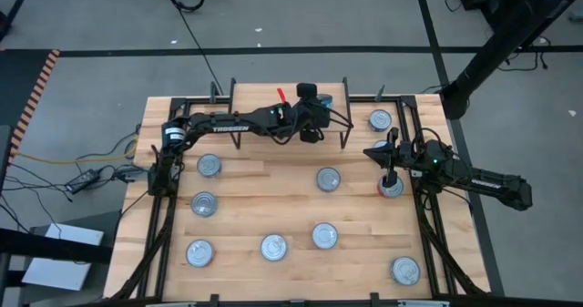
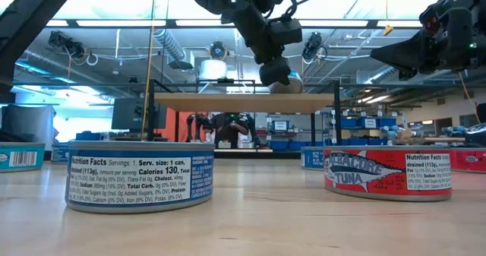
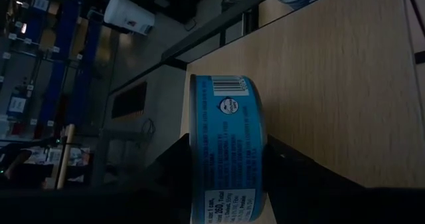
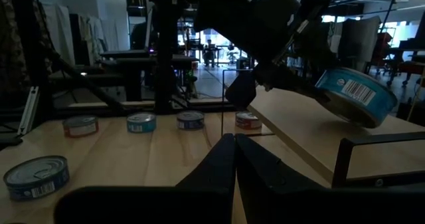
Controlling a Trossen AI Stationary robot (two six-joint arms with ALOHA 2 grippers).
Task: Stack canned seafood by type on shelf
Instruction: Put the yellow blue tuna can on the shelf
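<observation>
My left gripper (image 1: 317,102) reaches over the shelf (image 2: 228,102) at the table's far middle and is shut on a blue-labelled can (image 4: 355,94). The can is tilted just above the light wood plank (image 4: 299,127), near its right end. In the left wrist view the same can (image 3: 226,144) shows its barcode side, with the plank (image 3: 332,71) behind it. My right gripper (image 1: 390,168) waits at the table's right side, shut with nothing between its fingers (image 4: 234,154), held above a red can (image 1: 390,188). My left gripper pinches the blue can between its two fingers, one on each flat end (image 3: 194,164), so the label faces the wrist camera. The fingers come from the table's left, slanting down. The can hangs tilted above the shelf plank; I cannot tell whether its lower edge touches it.
Several cans stand upright on the tabletop: blue ones at the left (image 1: 209,166), in the middle (image 1: 328,179) and near the front (image 1: 273,247), one at the far right (image 1: 380,119). In the low view a blue can (image 2: 140,176) and a red tuna can (image 2: 387,172) stand close.
</observation>
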